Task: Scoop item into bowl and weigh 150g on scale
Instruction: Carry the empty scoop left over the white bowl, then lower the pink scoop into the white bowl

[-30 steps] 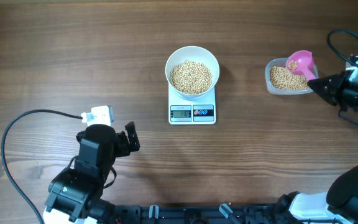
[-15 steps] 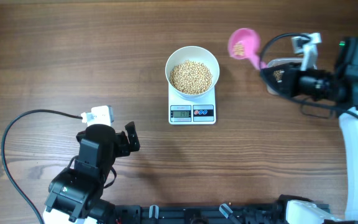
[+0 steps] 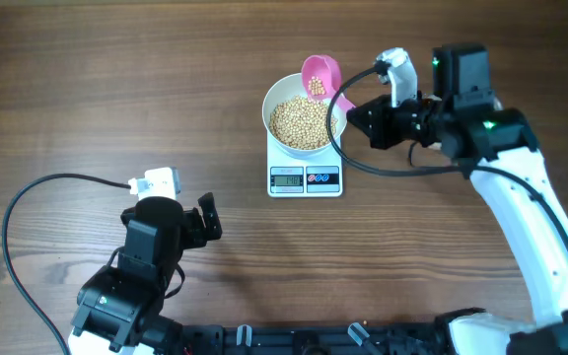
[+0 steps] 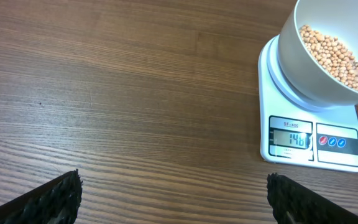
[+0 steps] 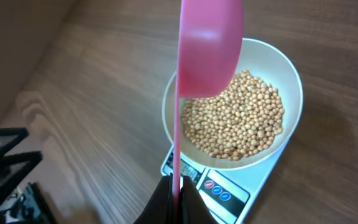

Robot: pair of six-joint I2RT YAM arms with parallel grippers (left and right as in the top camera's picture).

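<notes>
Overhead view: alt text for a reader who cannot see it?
The right pincer, shut on a pink plastic scoop, holds it over the rim of a round white bowl of small beige beans standing on a flat white digital scale. The left pincer is open, well away at lower left.

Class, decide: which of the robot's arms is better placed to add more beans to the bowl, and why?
Right. The right claw grips the pink scoop, which holds a few beans above the bowl's edge. The left claw is open, empty, and away from the scale.
</notes>
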